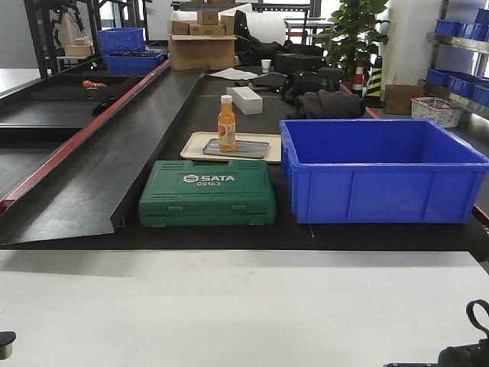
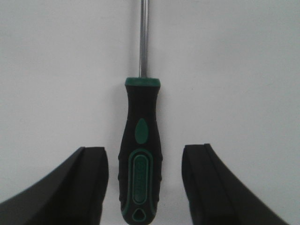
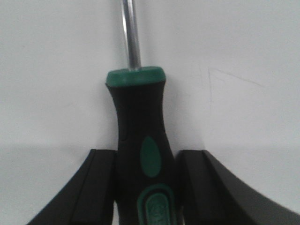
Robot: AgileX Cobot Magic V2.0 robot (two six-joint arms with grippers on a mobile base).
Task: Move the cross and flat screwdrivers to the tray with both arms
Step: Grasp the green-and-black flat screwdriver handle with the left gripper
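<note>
— Where would we say we are working?
— A workshop or warehouse floor. We see a green SATA tool case and a deep blue plastic bin on a long black surface, with more bins on metal racks.
— Anything else we can go on?
— Stacked cardboard boxes, striped traffic cones, and a screwdriver on our white surface.

Two black-and-green screwdrivers, one green SATA tool case, one orange drink bottle, one grey metal tray, one beige tray, one large blue bin, several smaller blue bins behind
</note>
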